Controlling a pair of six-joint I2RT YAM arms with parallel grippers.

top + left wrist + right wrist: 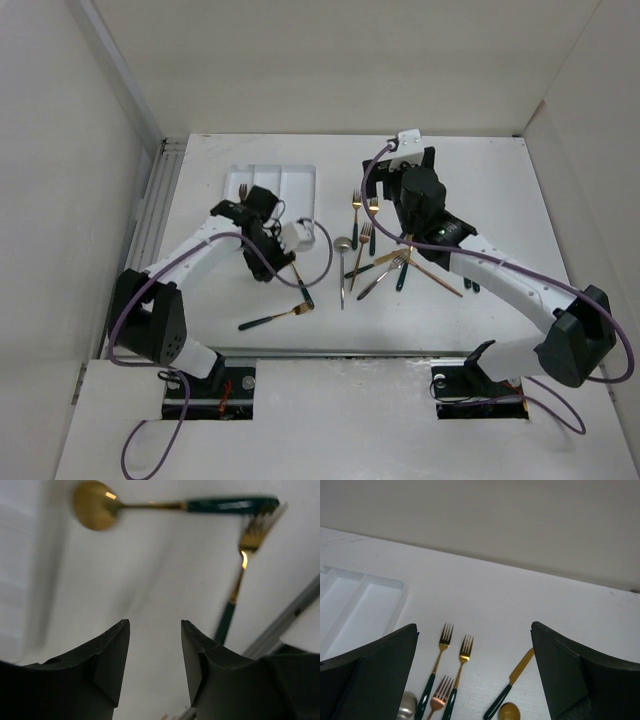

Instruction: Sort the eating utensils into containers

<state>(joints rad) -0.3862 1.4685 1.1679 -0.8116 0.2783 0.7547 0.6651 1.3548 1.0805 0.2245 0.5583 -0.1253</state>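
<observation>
Near the table's centre, most eating utensils lie scattered, right of the white tray, whose left compartment holds one fork. Left gripper hovers with fingers apart, empty, near a gold spoon. Right gripper is spread wide above three forks.

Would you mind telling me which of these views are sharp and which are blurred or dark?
Left wrist: soft and smeared, the gold spoon and fork both blurred, the left tool a dark mass. Right wrist: the gold forks fairly crisp, the tray washed pale, the right tool underexposed. Top external: even light, soft shadows, no strong glare.
</observation>
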